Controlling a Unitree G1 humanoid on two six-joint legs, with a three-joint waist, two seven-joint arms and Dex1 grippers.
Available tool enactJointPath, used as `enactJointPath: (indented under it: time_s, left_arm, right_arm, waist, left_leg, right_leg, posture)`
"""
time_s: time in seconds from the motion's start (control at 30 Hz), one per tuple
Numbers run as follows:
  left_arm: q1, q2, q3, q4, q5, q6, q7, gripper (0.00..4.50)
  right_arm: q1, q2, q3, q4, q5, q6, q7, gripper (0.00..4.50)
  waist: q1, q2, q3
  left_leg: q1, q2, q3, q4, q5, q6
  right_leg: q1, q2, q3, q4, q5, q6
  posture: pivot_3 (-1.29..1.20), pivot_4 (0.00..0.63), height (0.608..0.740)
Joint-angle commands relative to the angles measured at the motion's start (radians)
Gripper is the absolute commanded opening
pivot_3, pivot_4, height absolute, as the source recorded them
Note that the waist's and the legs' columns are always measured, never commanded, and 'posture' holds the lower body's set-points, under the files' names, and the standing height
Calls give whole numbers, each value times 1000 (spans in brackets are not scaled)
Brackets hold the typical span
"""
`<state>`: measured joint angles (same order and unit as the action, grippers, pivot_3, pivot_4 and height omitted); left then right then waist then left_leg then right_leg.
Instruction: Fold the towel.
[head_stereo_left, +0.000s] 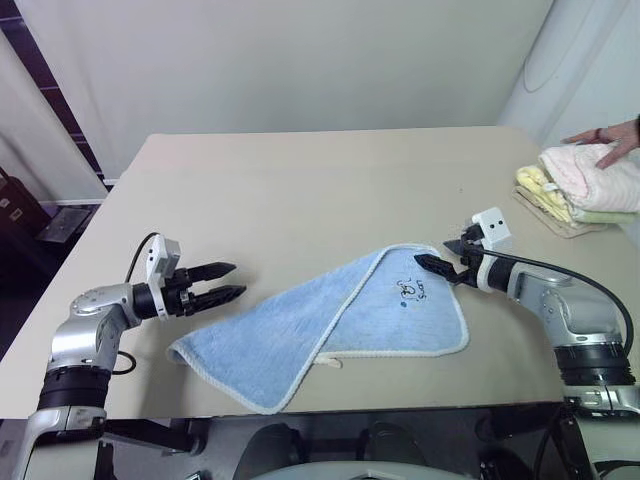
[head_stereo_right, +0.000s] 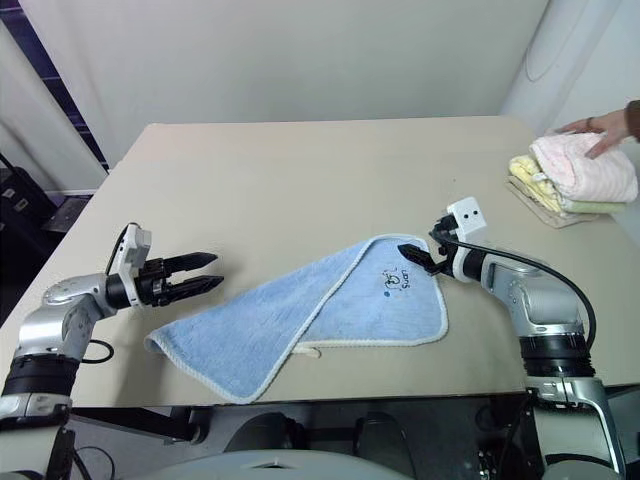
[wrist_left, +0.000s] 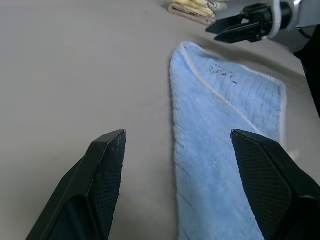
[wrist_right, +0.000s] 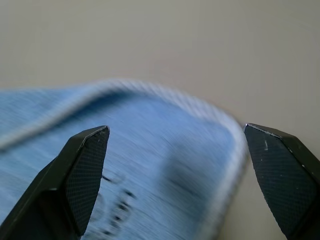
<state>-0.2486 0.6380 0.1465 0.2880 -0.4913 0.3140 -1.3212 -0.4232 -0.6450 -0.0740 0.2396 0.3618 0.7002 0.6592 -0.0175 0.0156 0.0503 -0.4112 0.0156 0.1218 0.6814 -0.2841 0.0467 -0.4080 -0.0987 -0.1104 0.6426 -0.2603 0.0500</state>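
the towel (head_stereo_left: 330, 325) lies nearest, close to the front edge of the table (head_stereo_left: 300, 190). it is light blue with a white stitched edge. it is partly folded: one flap lies slanted over the rest, and its white edge runs from about 1 o'clock down to 7 o'clock across the cloth. a small dark print (head_stereo_left: 410, 290) sits near the far right corner. a little white loop (head_stereo_left: 331, 360) sticks out at the front edge. the front corner at 6 o'clock almost reaches the table's edge.

the left gripper (head_stereo_left: 228, 282) hovers at 9 o'clock from the towel, just beside the towel's left tip and not touching it. its two black fingers (wrist_left: 102, 170) are spread apart with nothing between them, and they point toward the cloth.

the right gripper (head_stereo_left: 440, 265) is at 2 o'clock, right over the towel's far right corner. its fingers (wrist_right: 82, 170) stand wide open, one on each side of the rounded white edge, and hold nothing.

the far half of the table, from 10 o'clock to 1 o'clock, is bare.

at 2 o'clock, well apart from the blue cloth, a stack of folded pink and yellow towels (head_stereo_left: 580, 185) sits by the table's right edge. a person's hand (head_stereo_left: 610, 140) rests on top of it.
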Motion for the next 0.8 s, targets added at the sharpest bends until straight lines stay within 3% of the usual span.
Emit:
enactJointPath:
  time_s: [0.03,0.27,0.47,0.8]
  left_arm:
    - [19,6,19,-71,-25,7,11,3525]
    - [53,-6,29,-107,-40,16,35,3525]
    - [79,2,36,-136,-55,28,45,3525]
    - [88,-3,18,-180,-60,43,79,3525]
  right_arm:
    - [-89,1,-5,152,-61,-81,-20,4485]
    - [-217,34,43,478,-153,-237,52,4485]
    - [-291,102,86,564,-205,-314,117,4485]
    - [-348,154,115,718,-297,-421,100,4485]
  waist:
    - [0,0,0]
    - [-3,0,0]
    - [-33,-1,0]
    - [-54,-2,-1]
  left_leg:
    - [0,0,1,0,0,0]
    - [1,0,6,0,2,1]
    - [3,1,10,1,2,2]
    - [5,3,12,0,2,-3]
  right_leg:
    - [0,0,1,1,0,0]
    - [1,0,4,5,0,0]
    - [1,1,8,7,1,3]
    - [1,2,8,9,2,2]
  posture:
    - [0,0,740]
    - [0,0,740]
    - [0,0,740]
    - [0,0,740]
